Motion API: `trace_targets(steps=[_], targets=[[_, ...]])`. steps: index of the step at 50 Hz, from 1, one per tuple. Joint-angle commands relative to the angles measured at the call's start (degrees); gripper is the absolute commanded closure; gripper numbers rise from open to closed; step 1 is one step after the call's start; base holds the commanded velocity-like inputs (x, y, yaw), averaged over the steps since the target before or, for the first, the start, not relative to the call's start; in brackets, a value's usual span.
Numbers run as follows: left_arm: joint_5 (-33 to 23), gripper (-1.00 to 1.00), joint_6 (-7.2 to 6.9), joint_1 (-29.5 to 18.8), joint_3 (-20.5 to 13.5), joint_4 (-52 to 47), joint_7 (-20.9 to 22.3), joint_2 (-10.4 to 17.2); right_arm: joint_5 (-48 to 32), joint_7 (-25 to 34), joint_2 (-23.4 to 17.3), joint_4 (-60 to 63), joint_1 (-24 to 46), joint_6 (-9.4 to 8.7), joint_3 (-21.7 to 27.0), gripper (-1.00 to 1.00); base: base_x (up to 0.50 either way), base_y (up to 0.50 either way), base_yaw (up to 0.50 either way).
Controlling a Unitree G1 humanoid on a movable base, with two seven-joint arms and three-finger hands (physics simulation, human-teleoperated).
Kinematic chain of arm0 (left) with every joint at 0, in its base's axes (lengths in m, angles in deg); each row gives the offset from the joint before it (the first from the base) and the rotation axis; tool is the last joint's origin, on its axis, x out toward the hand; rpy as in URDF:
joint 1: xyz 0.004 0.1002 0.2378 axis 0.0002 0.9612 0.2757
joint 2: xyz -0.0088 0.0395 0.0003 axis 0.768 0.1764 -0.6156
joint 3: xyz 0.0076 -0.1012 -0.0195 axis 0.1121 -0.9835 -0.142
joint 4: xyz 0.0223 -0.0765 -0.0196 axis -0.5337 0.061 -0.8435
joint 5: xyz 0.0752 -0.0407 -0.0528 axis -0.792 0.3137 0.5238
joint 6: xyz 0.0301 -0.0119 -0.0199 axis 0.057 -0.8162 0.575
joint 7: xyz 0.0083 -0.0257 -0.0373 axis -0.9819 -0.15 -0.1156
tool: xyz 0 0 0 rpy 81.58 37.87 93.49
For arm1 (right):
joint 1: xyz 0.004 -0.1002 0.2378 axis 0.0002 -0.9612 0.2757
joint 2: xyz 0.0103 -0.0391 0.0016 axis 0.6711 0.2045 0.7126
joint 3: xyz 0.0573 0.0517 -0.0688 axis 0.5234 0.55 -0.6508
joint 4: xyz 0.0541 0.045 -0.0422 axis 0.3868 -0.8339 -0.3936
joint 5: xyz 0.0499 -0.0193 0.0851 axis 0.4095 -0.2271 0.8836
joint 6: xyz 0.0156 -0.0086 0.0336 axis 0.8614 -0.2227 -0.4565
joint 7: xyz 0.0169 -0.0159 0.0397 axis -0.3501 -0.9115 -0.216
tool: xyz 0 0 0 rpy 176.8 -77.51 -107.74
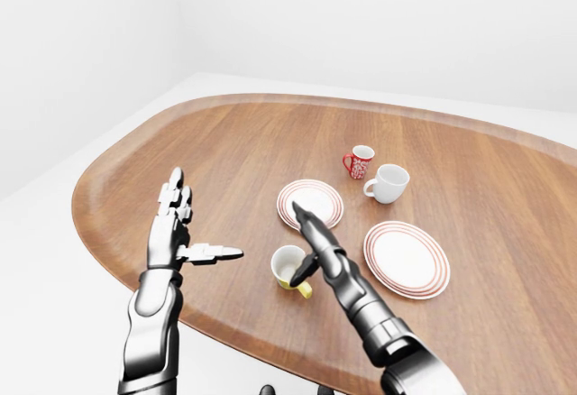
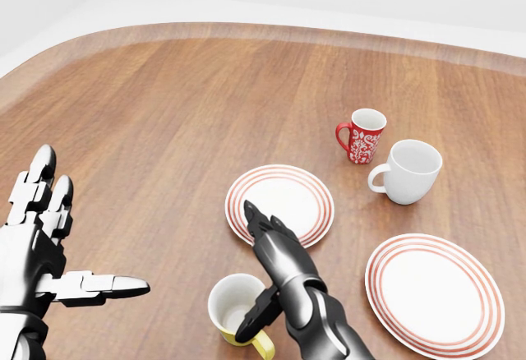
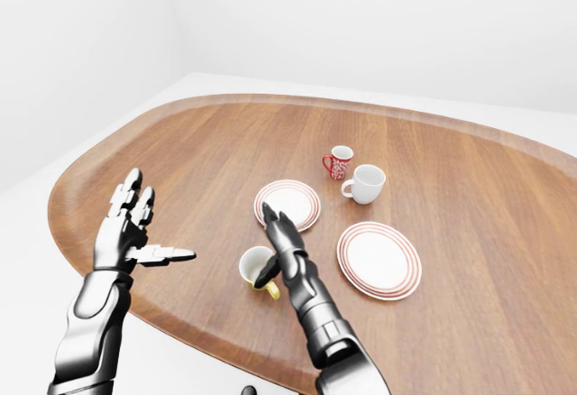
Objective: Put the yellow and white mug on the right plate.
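I see the yellow mug with the white inside (image 2: pixel 233 306) standing upright on the brown wooden surface (image 2: pixel 164 113), below the left red-ringed white plate (image 2: pixel 283 200) in the head view. My right hand (image 2: pixel 267 274) sits just beside its rim, fingers held together and unclenched, thumb dipping at the rim; whether it touches I cannot tell. The right red-ringed white plate (image 2: pixel 436 294) lies well apart. My left hand (image 2: pixel 41 245) hovers released, fingers splayed, at the view's left edge.
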Motion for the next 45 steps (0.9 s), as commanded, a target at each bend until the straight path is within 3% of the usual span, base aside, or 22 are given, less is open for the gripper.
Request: trace_targets(steps=[1, 16, 34, 37, 45], targets=[[0.1, -1.0, 0.0, -0.1, 0.0, 0.1, 0.0, 0.0, -1.4, -1.0, 0.3, -2.4, 0.6, 1.12, -0.3, -1.0, 0.0, 0.0, 0.0], [0.3, -1.0, 0.0, 0.0, -0.2, -0.1, 0.0, 0.1, -2.2, -0.7, 0.9, -2.3, -0.5, 1.5, -0.7, -1.0, 0.0, 0.0, 0.0], [0.1, -1.0, 0.0, 0.0, -0.1, -0.2, 0.0, 0.1, -1.8, -3.4, 0.6, -9.5, 1.6, 3.79, 0.0, -1.0, 0.0, 0.0, 0.0], [0.1, -1.0, 0.0, 0.0, 0.0, -0.1, 0.0, 0.0, -1.7, -4.5, 0.5, -12.4, 2.4, 4.85, 0.2, -1.0, 0.0, 0.0, 0.0], [0.0, -1.0, 0.0, -0.1, 0.1, 0.4, -0.1, 0.0, -1.8, -5.8, 0.3, -16.0, 3.5, 4.85, 0.5, -1.0, 0.0, 0.0, 0.0]])
